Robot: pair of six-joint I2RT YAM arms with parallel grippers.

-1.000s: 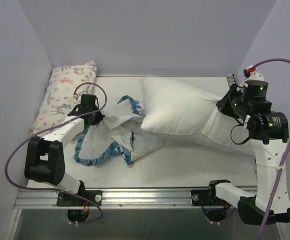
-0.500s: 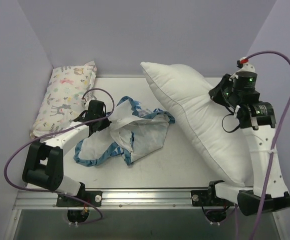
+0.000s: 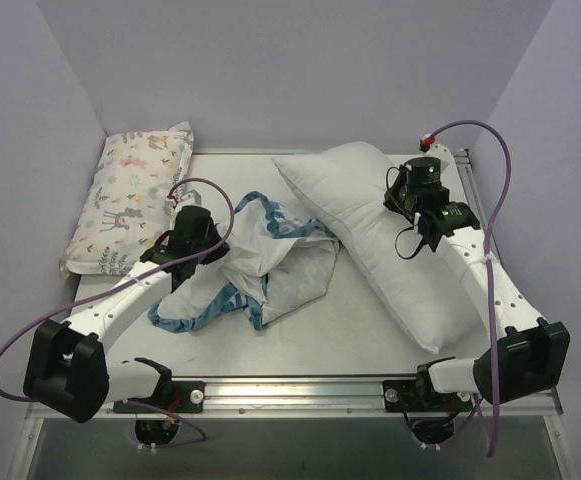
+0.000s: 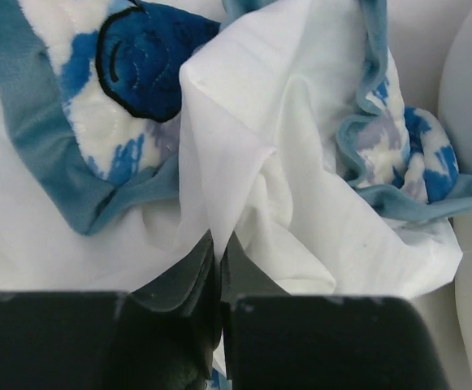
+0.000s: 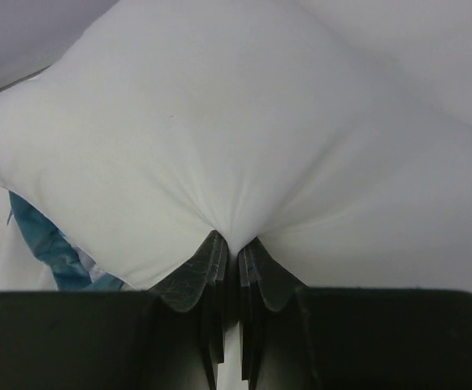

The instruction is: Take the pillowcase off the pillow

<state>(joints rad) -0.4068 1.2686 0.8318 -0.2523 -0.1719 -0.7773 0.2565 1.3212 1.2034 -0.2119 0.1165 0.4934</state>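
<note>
- Left gripper (image 4: 219, 244) is pinching a white inner fold of the pillowcase (image 4: 284, 162), jaws almost together.
- Right gripper (image 5: 236, 248) is nipping the pillow (image 5: 219, 122), jaws all but closed on its skin.
- The pillow is lying outside the pillowcase, just to its right with edges touching, its long axis running far-left to near-right.
- The table (image 3: 350, 340) is carrying both, and the animal-print pillow (image 3: 130, 195) is resting by the left wall.

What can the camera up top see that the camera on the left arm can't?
Only the top view shows the small pastel animal-print pillow by the left wall and the right tool pinching the big plump plain white pillow. Only the left wrist view shows, close up, the left tool pinching a white fold, plus the dark blue bear patch. Both show the crumpled blue-and-white blotchy fabric pillowcase with its blue ruffled trim.
</note>
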